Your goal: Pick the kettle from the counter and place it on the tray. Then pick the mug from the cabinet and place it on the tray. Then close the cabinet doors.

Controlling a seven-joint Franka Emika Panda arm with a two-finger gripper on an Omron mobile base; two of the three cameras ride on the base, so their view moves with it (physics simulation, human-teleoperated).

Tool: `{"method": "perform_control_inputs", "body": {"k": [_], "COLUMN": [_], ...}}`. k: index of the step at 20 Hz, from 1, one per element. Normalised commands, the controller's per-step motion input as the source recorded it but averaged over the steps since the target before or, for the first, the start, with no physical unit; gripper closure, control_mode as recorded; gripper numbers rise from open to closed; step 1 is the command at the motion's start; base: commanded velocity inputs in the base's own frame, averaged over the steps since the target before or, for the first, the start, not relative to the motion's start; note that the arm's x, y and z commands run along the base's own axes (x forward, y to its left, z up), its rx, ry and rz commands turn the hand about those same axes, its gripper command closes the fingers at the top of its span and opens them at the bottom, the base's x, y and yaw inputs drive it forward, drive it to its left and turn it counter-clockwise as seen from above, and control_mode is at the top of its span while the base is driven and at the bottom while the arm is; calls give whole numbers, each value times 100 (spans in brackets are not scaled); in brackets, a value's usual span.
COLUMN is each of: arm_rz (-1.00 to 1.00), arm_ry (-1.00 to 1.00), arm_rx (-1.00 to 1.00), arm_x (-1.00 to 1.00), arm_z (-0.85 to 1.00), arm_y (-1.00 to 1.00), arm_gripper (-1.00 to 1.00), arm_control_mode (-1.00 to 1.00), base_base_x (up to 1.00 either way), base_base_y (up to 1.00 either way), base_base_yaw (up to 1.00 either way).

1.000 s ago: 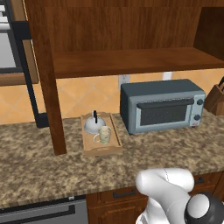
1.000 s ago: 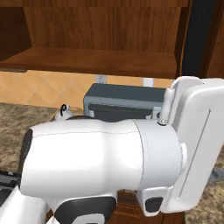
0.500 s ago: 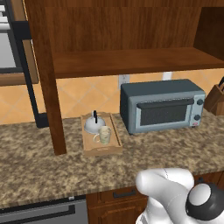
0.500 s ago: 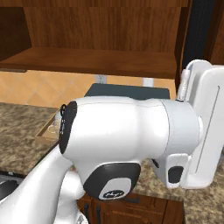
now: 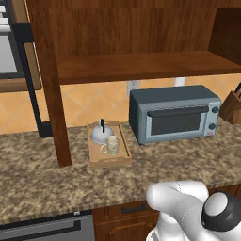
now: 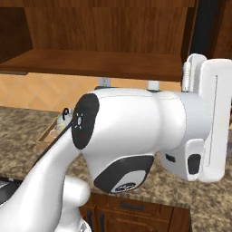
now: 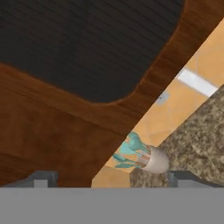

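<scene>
In the left base view, a cabinet door [image 5: 49, 80] stands swung open at the left, its edge toward the camera and its lower end hanging in front of the speckled tabletop [image 5: 42, 181]. Just right of it the light-wood tray [image 5: 123, 141] lies flat on the tabletop and holds two things: the kettle [image 5: 100, 134] at its far end, black handle arched upward, and the cream mug [image 5: 113, 145] in front of it, close to or touching the kettle. Above them the wall cabinet [image 5: 136, 66] shows a wide bare shelf. Right of the tray, set apart from it, a grey toaster oven [image 5: 174, 114] stands on the tabletop, and a wooden knife block [image 5: 232, 106] sits at the far right edge. In the right base view the tray's corner [image 6: 45, 134] and the kettle's handle [image 6: 66, 112] peek out left of the arm. In the hand view the hand [image 7: 111, 178] has its two dark tips spread wide with nothing between them; beyond them is a door's dark arched panel [image 7: 87, 43], and lower right a pale holder [image 7: 154, 160] of teal utensils rests on the tabletop. No writing or label can be read anywhere.
</scene>
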Motion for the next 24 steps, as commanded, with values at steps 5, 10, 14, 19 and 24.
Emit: {"method": "perform_control_inputs", "body": {"k": [5,10,14,19,24], "arm_rz": [26,31,33,28,23], "arm_ry": [18,6,0,0,10], "arm_rx": [-1,-3,-8,-22,-25], "arm_x": [38,51,64,58,62], "arm_z": [0,-8,-22,-27,-27], "arm_y": [16,36,39,68,69], "arm_gripper": [-100,-100,-100,-100,-100], "arm_control_mode": [-100,-100,-100,-100,-100], "base_base_x": [0,0,0,0,0], "base_base_y": [0,0,0,0,0], "base_base_yaw": [0,0,0,0,0]}}
